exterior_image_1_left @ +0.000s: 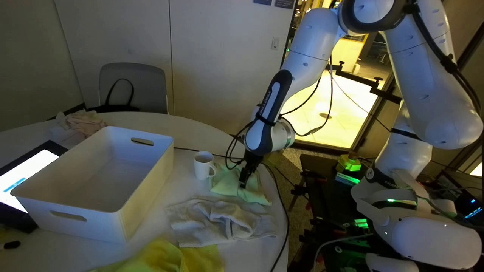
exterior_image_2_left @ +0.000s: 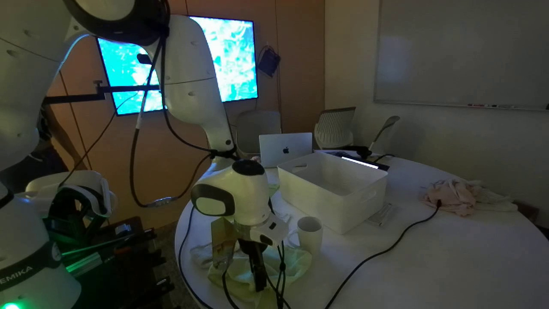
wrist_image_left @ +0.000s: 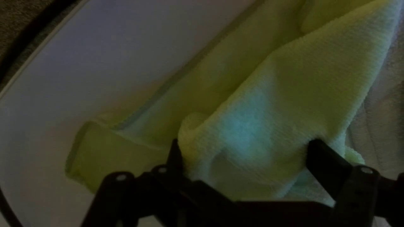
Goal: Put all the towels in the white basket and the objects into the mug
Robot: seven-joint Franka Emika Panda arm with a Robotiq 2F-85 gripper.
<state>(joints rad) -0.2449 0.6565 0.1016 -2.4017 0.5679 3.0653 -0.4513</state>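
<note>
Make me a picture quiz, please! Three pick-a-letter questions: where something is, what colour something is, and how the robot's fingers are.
1. Where is the mug? A) in the basket B) on a chair C) on the table
2. What colour is the towel under the gripper? A) yellowish green B) red C) black
3. How are the gripper's fingers? A) pressed together B) spread apart C) crossed

1 C: both exterior views show it standing there.
2 A: the wrist view shows its yellowish-green cloth.
3 B: there, towel shows in the wide gap between them.
</note>
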